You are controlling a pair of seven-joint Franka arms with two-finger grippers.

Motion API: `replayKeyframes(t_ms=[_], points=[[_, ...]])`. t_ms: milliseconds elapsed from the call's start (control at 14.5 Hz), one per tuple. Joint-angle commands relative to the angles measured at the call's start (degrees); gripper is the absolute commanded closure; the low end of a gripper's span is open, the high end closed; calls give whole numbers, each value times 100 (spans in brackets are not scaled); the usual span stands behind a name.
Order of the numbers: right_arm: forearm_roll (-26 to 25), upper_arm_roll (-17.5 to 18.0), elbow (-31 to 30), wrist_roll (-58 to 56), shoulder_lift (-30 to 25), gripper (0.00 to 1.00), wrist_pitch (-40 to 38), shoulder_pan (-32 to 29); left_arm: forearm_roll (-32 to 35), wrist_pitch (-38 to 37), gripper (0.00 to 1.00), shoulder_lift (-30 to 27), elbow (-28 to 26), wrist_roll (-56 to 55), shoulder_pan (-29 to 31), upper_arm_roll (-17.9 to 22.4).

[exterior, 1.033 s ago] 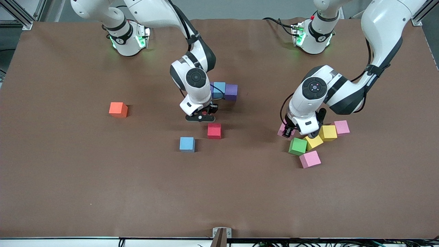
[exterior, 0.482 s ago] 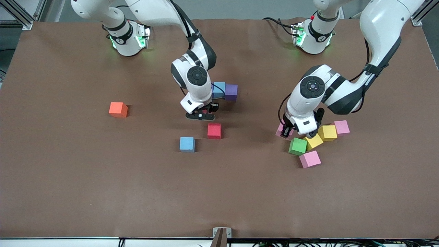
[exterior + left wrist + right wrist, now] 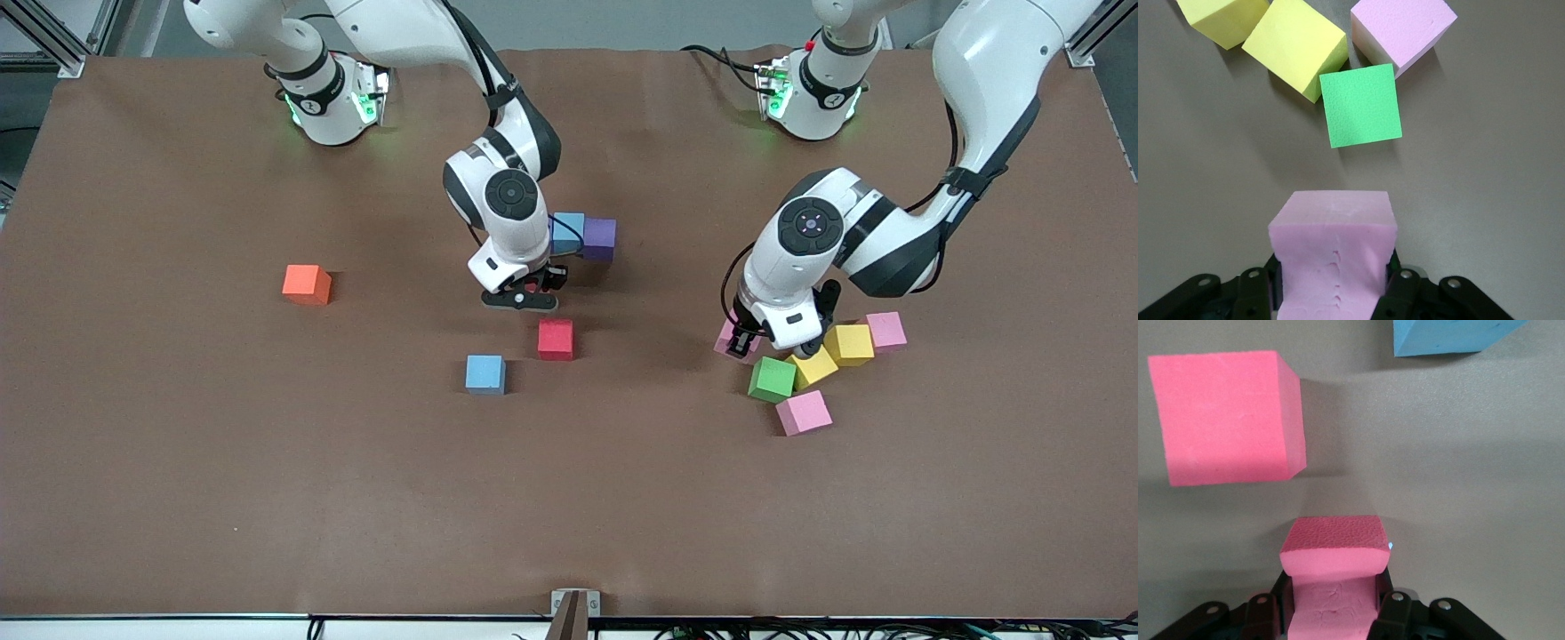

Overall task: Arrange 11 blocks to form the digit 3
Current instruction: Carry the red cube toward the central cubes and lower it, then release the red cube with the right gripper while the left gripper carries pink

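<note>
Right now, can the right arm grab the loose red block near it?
Probably not yet: the right gripper is shut on a red cube. The loose red block sits uncovered just nearer the camera.

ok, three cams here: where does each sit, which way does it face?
Front view: high across the table, facing both bases; shows both arms, the orange cube, scattered blocks.
Left wrist view: on the left arm, looking down past the left hand, shut on a pink block; green block ahead.
Right wrist view: on the right arm, looking down past the right hand, shut on a red block.
Shared: front view also shows the green block.
</note>
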Motion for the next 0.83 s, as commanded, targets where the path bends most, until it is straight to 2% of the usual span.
replayKeyframes(t_ms=[0, 275, 551, 757], points=[[121, -6, -231, 82, -63, 100, 129, 128, -119, -131, 70, 100, 115, -29, -14, -40], [121, -6, -231, 73, -63, 98, 121, 128, -119, -131, 69, 118, 177, -29, -5, -40], [112, -6, -214, 73, -54, 85, 121, 110, -119, -131, 69, 118, 203, -20, -5, -40], [112, -6, -214, 73, -46, 83, 121, 110, -119, -131, 69, 118, 203, -29, -5, -40]])
